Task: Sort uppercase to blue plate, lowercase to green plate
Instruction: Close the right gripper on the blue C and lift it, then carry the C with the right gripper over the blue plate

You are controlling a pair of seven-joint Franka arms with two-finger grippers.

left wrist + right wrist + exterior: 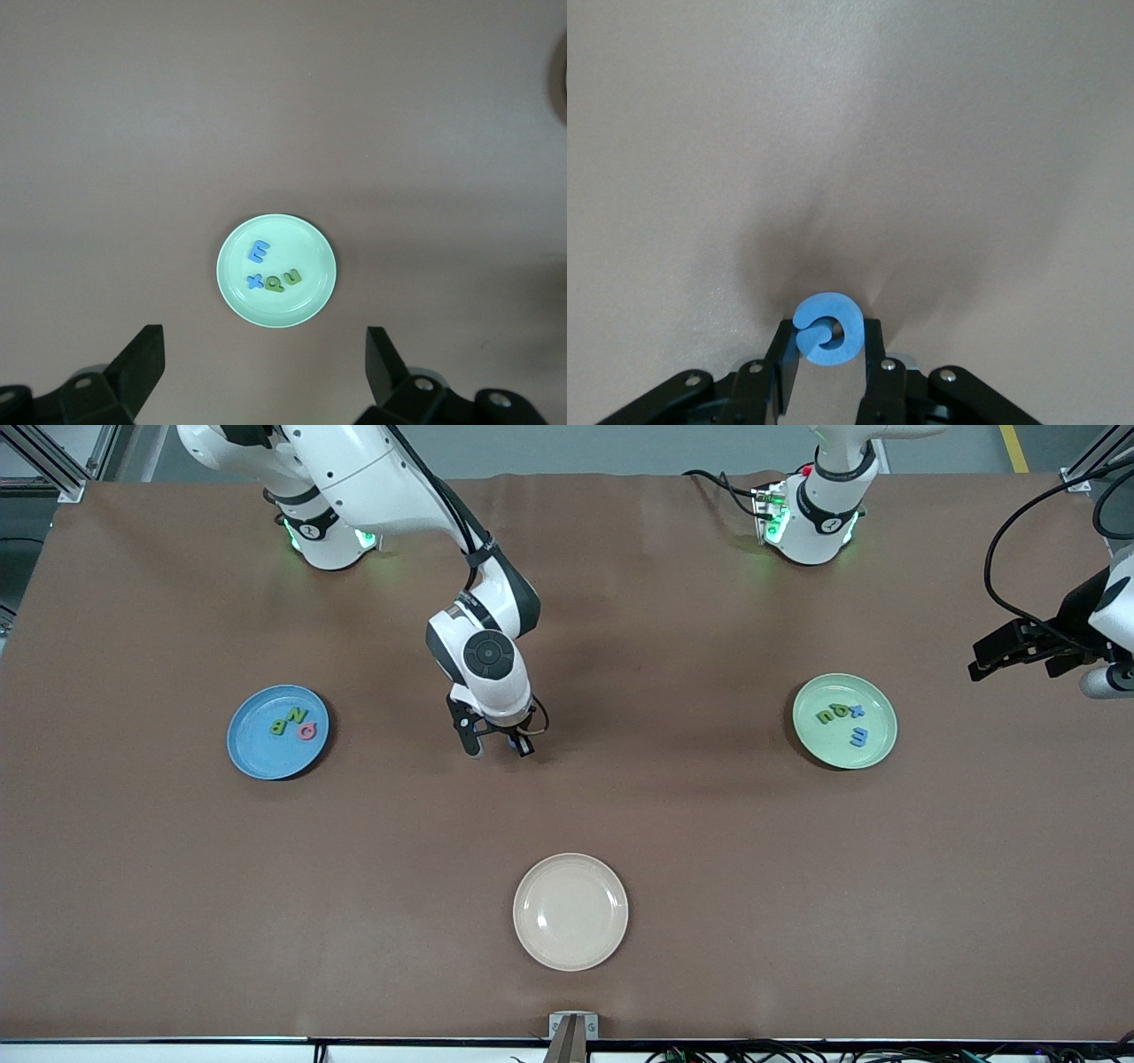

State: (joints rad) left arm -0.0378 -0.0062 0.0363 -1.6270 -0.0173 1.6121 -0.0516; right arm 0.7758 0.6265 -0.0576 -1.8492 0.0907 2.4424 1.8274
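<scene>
My right gripper [500, 748] is low over the bare tabletop between the two coloured plates and is shut on an uppercase blue G-shaped letter [827, 330], which sits between its fingertips [827, 341]. The blue plate [252, 757] holds a green B [280, 729], a green N [297, 715] and a pink Q [307, 732]. The green plate [819, 748] holds lowercase letters: a green u [824, 715], a green q-like one [839, 710], a blue x [856, 710] and a blue m [858, 736]. My left gripper [983, 664] waits open, high over the table edge beside the green plate [301, 243].
A cream-white plate [570, 911] with nothing in it lies nearer the front camera, midway along the table. Both arm bases [811, 514] stand along the edge farthest from that camera. Brown cloth covers the table.
</scene>
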